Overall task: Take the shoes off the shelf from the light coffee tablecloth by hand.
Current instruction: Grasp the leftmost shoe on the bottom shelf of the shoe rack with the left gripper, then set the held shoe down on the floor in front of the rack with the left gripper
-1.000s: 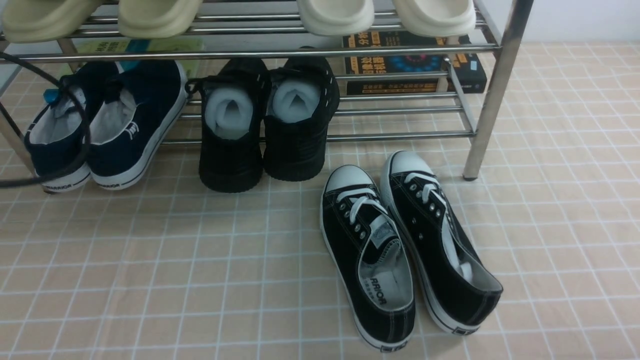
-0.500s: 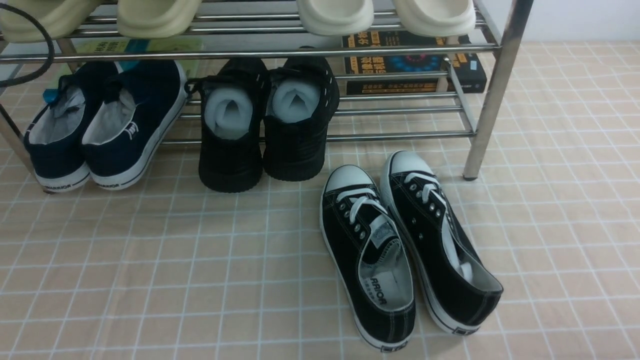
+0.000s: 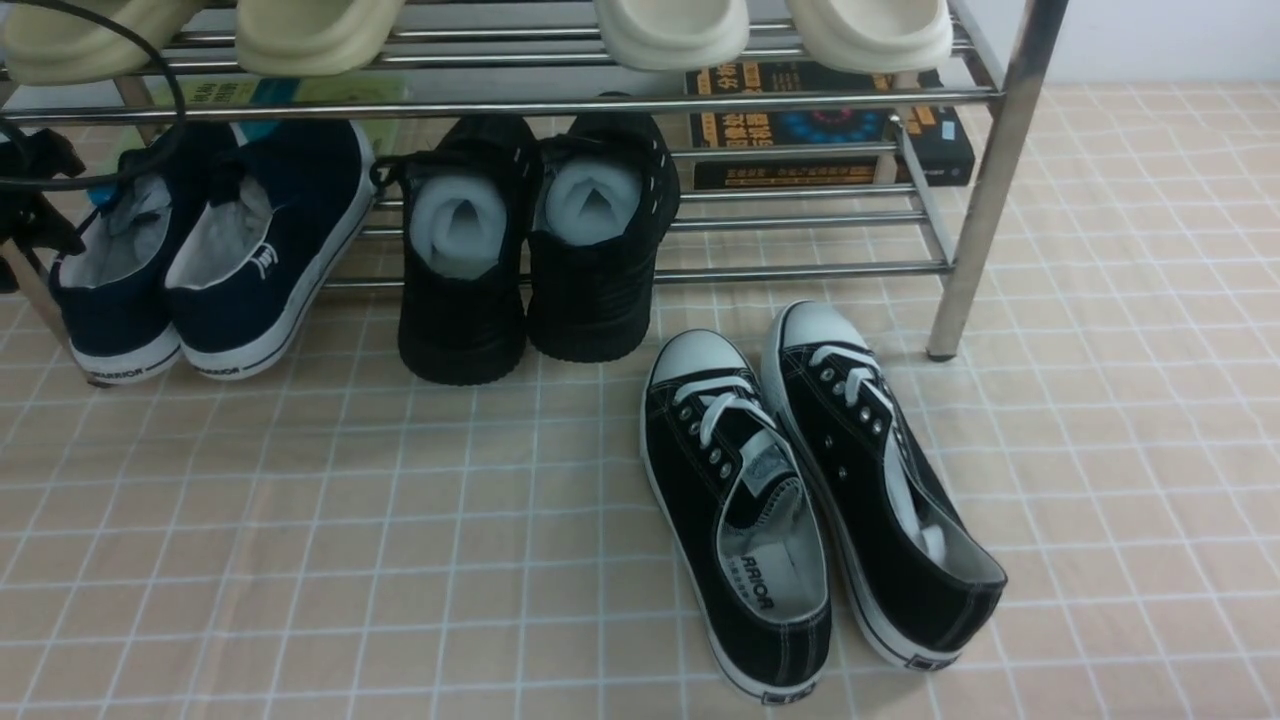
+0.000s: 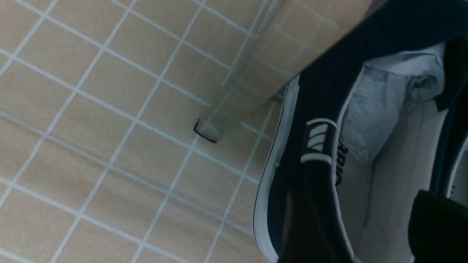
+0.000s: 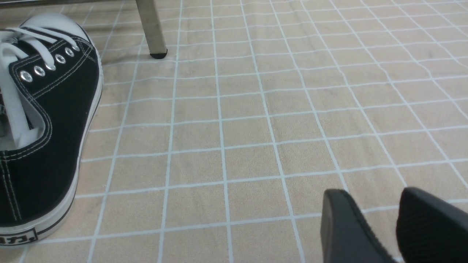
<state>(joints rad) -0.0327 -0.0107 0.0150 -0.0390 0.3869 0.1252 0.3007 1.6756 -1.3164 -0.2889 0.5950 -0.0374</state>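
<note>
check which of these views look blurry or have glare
Front view: sharp and evenly lit, with bright glints along the shelf bars. Left wrist view: dim and soft, the shelf leg smeared out of focus beside the navy shoe. Right wrist view: the tablecloth grid is crisp, while the right claw, close to the lens, is dark and soft.

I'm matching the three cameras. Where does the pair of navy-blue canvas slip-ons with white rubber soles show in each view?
Front view: navy-blue canvas slip-ons far left, at the chrome tube shoe rack's lower tier.
Left wrist view: one slip-on's heel, beside the rack's leg.
Right wrist view: not in it.
Shared landmark: the beige white-gridded tablecloth, in all three.
</note>
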